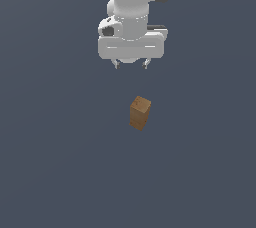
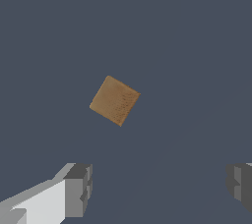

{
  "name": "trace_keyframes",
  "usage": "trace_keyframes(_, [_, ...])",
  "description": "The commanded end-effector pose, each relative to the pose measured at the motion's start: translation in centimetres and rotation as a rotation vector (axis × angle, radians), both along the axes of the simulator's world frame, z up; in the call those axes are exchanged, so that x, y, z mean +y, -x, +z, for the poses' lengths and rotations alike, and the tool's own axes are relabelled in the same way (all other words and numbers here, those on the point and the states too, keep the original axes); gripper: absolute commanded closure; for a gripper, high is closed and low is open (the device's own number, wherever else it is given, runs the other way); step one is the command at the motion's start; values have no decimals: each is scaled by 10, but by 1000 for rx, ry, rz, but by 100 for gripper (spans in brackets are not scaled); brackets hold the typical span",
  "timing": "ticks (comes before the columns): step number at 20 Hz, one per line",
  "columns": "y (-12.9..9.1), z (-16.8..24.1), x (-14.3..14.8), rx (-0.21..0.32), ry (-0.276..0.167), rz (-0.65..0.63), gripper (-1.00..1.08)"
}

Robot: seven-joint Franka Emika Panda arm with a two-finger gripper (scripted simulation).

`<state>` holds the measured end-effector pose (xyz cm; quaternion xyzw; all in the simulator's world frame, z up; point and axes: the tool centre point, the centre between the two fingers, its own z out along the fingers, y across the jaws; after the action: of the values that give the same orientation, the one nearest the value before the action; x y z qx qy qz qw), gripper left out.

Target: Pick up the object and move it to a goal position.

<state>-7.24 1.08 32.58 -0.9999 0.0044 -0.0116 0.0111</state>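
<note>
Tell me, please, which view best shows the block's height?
The exterior view: the block stands upright there, top and two sides visible. The wrist view shows only its square top face, turned diagonally, so its height is hidden.

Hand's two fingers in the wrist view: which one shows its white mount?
The finger at the lower left, with white casing beside it; the other finger is cut by the frame's right edge, showing grey only.

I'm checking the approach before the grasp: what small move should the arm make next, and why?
Probably shift the gripper sideways until it is centred over the block, turning the wrist to match its faces. The jaws are open and empty, well above the block, which stands upright and untouched. In the wrist view the block lies off the line between the fingers and sits rotated to them.
</note>
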Motion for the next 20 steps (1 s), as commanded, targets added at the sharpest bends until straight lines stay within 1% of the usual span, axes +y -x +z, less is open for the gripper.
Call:
trace_keyframes(1, [0, 0, 0, 0, 0, 0, -92])
trace_keyframes(10, [2, -7, -15, 24, -10, 3, -92])
trace_keyframes(15, [2, -7, -14, 24, -10, 2, -92])
trace_keyframes(20, [-2, -13, -12, 25, -8, -27, -92])
